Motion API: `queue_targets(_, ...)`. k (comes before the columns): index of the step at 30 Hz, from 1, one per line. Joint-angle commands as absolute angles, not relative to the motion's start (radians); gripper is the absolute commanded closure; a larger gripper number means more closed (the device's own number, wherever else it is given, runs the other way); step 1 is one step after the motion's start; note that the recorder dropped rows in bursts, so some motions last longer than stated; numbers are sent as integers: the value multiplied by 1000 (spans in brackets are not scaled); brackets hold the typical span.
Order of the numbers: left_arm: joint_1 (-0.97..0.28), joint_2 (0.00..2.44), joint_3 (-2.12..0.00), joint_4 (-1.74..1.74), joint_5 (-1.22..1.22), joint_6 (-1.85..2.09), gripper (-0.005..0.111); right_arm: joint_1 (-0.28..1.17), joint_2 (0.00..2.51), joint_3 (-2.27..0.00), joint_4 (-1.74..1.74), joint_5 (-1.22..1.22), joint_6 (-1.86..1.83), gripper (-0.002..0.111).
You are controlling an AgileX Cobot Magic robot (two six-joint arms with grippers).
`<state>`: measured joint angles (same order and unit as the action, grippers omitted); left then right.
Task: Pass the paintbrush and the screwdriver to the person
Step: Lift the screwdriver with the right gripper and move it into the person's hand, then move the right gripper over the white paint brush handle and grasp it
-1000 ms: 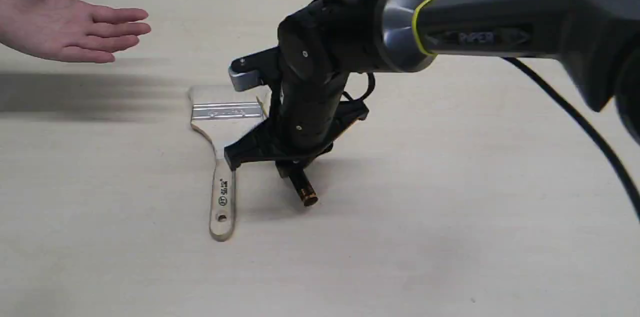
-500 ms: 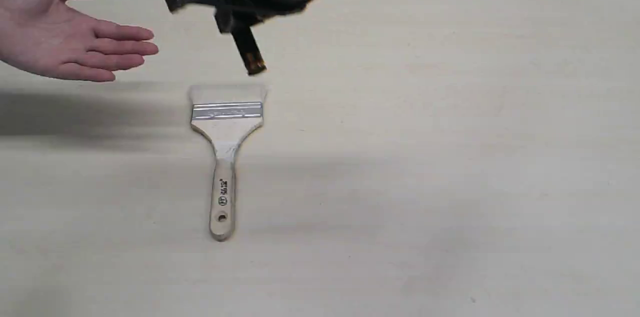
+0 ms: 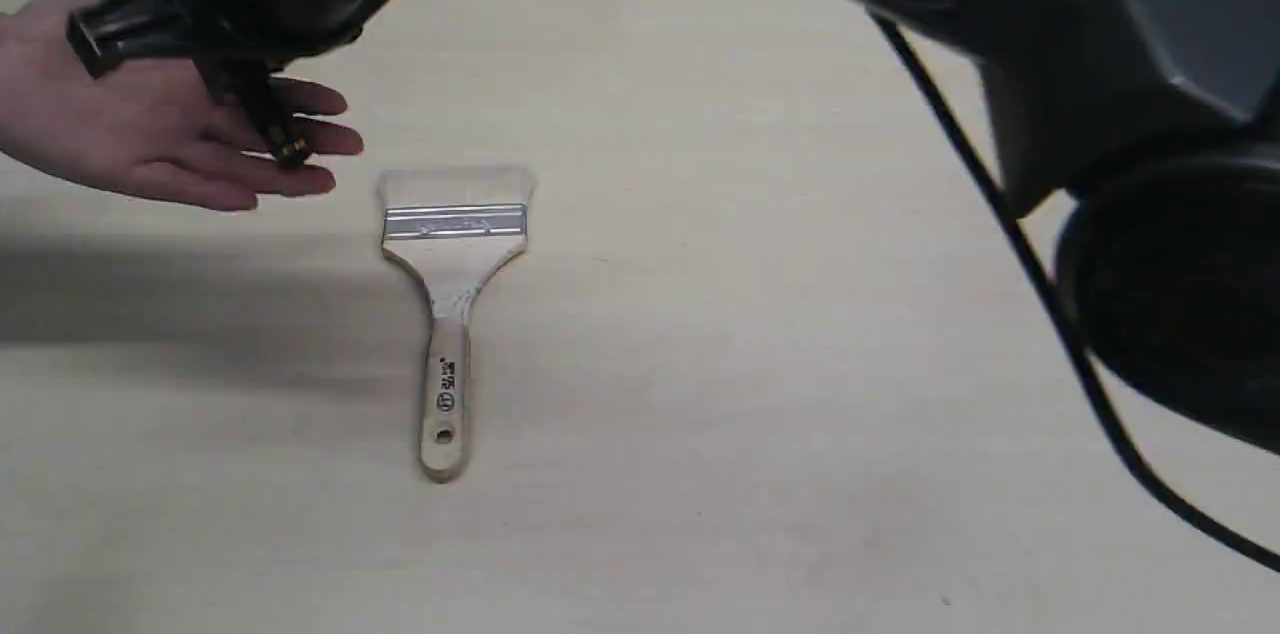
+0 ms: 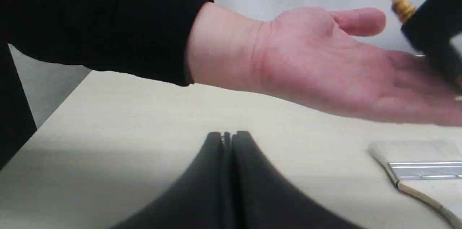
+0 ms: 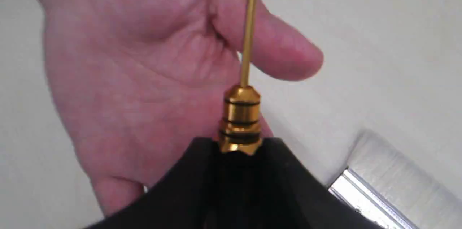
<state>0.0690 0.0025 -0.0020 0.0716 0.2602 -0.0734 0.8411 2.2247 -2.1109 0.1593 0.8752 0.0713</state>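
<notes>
- Right claw (image 5: 240,147): clamped on the black handle of the screwdriver (image 5: 241,117), held above the person's hand (image 3: 130,124), which is palm up.
- Left claw (image 4: 227,138): jaws pressed together, gripping nothing, low over the worktop (image 3: 760,364).
- Paintbrush (image 3: 452,244): flat on the worktop, near the hand.

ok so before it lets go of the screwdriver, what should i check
1. right jaws shut on the screwdriver handle: ok
2. person's hand open, palm up, beneath the screwdriver: ok
3. screwdriver resting on the palm: cannot tell
4. shaft tip clear of the skin: cannot tell, the tip is out of frame
5. paintbrush lying flat on the table, apart from the hand: ok
6. left jaws shut and empty: ok
</notes>
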Motion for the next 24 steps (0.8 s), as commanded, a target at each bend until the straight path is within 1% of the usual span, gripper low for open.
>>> queue_targets(1, 63, 0, 0, 72, 248, -75, 107, 839, 2266, -2134, 145, 896, 36, 91)
queue_targets(5, 63, 0, 0, 72, 248, -75, 107, 839, 2278, -2134, 145, 900, 20, 70)
queue_targets(7, 63, 0, 0, 72, 248, -75, 107, 839, 2272, -2134, 145, 903, 18, 64)
queue_targets(16, 63, 0, 0, 72, 248, -75, 107, 839, 2183, -2134, 141, 975, 25, 63)
queue_targets(24, 63, 0, 0, 72, 248, -75, 107, 839, 2104, -2134, -45, 1221, 153, 63)
